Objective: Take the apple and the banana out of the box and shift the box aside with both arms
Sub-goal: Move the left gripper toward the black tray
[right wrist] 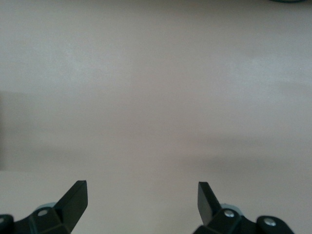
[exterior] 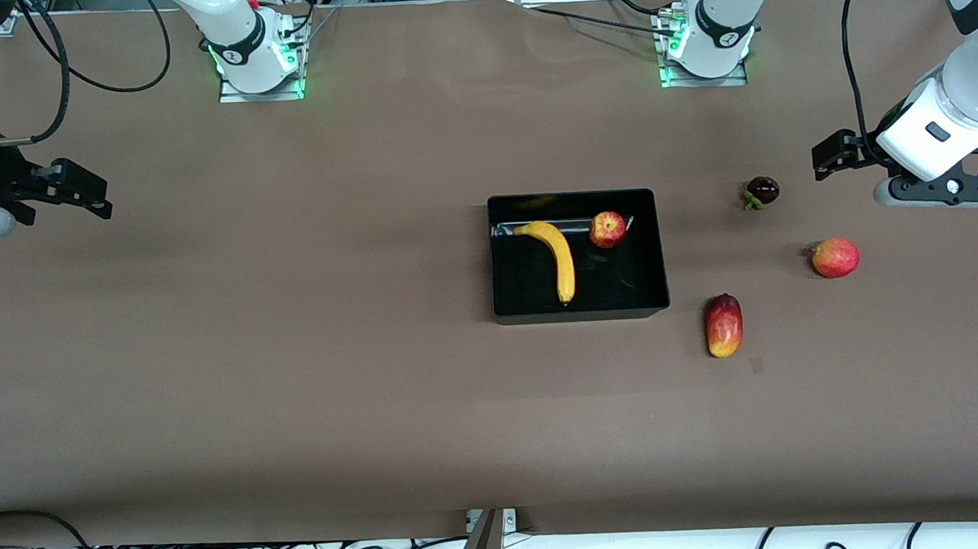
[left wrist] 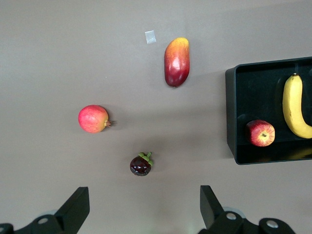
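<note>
The black box [exterior: 623,280] sits mid-table. The yellow banana [exterior: 559,258] and the red apple [exterior: 608,229] lie inside it. Both show in the left wrist view, banana [left wrist: 295,105] and apple [left wrist: 260,132], inside the box [left wrist: 233,122]. My left gripper [exterior: 826,159] is open and empty over the table at the left arm's end, close to a dark mangosteen [exterior: 762,191]; in its wrist view [left wrist: 144,204] the mangosteen [left wrist: 141,165] lies just ahead of the fingers. My right gripper [exterior: 96,199] is open and empty over bare table at the right arm's end [right wrist: 142,200].
A round red-yellow fruit [exterior: 835,257] [left wrist: 93,118] and a red-yellow mango [exterior: 723,324] [left wrist: 176,61] lie on the table between the box and the left arm's end. A small tape patch [exterior: 756,366] sits near the mango. Cables run along the table's front edge.
</note>
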Robot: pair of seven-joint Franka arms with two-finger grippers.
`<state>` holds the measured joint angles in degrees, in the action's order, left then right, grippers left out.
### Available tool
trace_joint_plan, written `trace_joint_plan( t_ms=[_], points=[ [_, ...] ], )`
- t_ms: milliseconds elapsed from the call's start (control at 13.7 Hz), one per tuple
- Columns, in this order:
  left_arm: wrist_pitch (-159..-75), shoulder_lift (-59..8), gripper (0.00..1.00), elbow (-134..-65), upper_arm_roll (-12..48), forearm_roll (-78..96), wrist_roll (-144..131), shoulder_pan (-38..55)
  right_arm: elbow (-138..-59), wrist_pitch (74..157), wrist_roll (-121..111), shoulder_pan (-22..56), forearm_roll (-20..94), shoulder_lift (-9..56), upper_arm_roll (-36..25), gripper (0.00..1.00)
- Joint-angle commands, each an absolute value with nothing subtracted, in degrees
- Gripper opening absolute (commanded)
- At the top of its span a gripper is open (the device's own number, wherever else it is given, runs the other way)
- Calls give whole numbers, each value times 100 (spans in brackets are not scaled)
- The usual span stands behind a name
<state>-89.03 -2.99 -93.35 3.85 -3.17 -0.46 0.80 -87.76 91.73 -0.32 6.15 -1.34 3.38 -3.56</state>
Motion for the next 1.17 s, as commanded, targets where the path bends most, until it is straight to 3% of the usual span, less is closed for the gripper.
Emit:
trace_joint_plan(
  t_ms=[0, 365, 657, 1096],
  points=[
    [-8798, -351, 100, -9202, 387, -255, -70, 88, -8701, 9132, -9, 589, -211, 352, -299, 100],
    [-8684, -456, 100, -9211, 413, -176, -175, 167, -8701, 9132, -9, 589, -202, 352, -290, 100],
    [-8727, -1184, 100, -9193, 1053, 96, -1245, 316, -8701, 9123, -9, 589, -193, 352, -290, 100],
    [-9798, -2231, 100, -9334, 1345, 70, -2959, 1194, -8701, 9123, -9, 589, -176, 352, -290, 100]
  ],
)
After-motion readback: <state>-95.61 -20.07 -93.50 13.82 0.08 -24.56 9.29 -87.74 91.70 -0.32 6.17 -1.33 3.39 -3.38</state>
